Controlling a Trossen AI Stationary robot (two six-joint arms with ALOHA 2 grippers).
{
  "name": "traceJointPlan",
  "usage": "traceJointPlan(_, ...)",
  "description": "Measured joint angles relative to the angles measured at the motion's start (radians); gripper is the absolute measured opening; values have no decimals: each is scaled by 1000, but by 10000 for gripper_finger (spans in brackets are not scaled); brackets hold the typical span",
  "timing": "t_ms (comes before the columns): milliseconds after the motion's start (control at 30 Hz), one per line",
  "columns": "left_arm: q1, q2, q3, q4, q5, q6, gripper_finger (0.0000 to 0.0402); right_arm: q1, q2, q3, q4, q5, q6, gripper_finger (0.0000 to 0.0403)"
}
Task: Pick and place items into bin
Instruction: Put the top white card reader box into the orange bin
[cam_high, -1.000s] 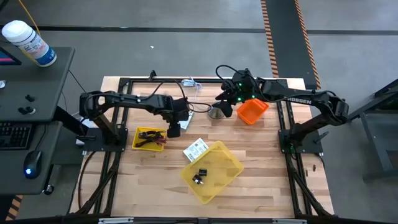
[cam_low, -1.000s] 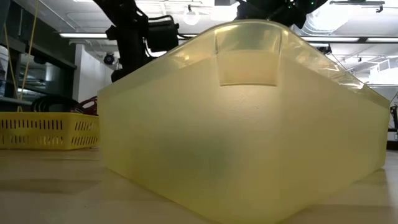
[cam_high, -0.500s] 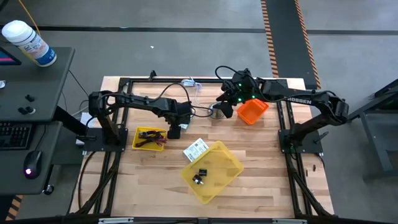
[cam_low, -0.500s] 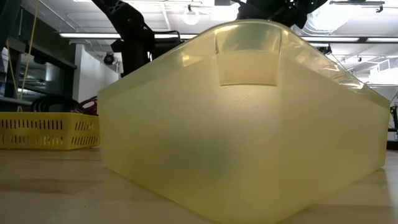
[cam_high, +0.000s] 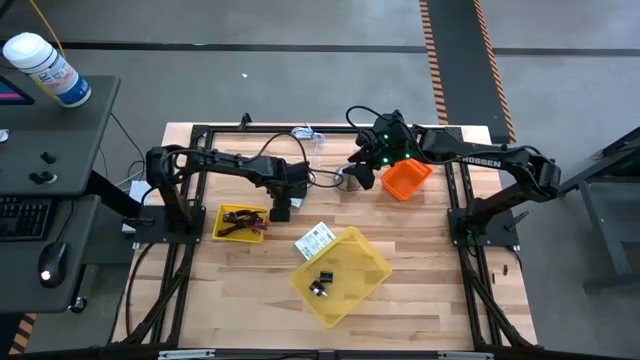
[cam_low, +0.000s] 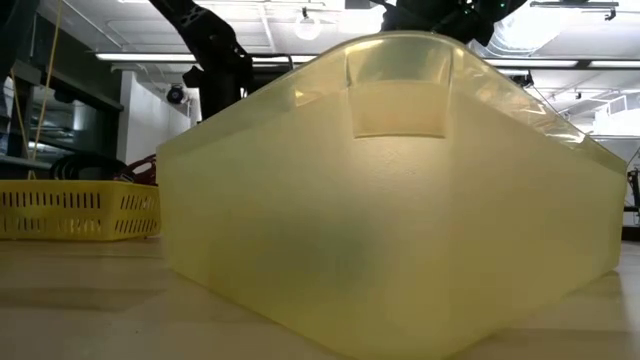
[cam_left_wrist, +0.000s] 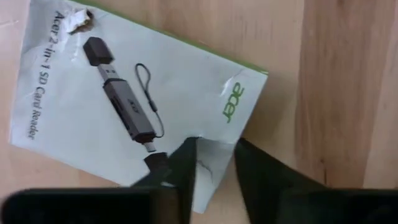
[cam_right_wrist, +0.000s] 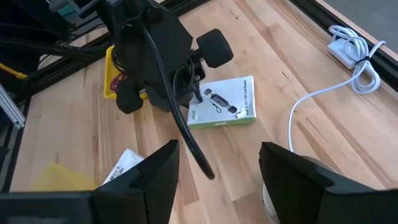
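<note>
Left gripper (cam_left_wrist: 211, 163) fingers narrowly spread astride white printed Acer box (cam_left_wrist: 143, 106) edge — small cardboard box, pinch may slip off. Right gripper (cam_right_wrist: 217, 180) half open, idle.

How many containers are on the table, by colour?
Yellow: 2, the big translucent bin and the small slotted basket.
Orange: 1, the bin beside the right gripper.
Total: 3.
</note>
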Motion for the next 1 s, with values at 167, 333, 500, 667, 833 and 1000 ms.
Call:
traceJointPlan(167,1,6,-4,1,55,-4,11,0,0,0,0,1,0,210)
traceJointPlan(333,-1,6,-5,4,70,-24,14,0,0,0,1,7,0,210)
traceJointPlan(500,-2,6,-5,6,57,-62,3,0,0,0,1,8,6,210)
traceJointPlan(667,-2,-6,24,-28,49,-111,1,0,0,0,0,8,14,210)
traceJointPlan(833,-3,-25,91,-80,7,-135,0,-6,0,0,-1,8,13,210)
traceJointPlan(1000,-2,-45,172,-130,-9,-135,0,-34,-1,0,-8,7,12,210)
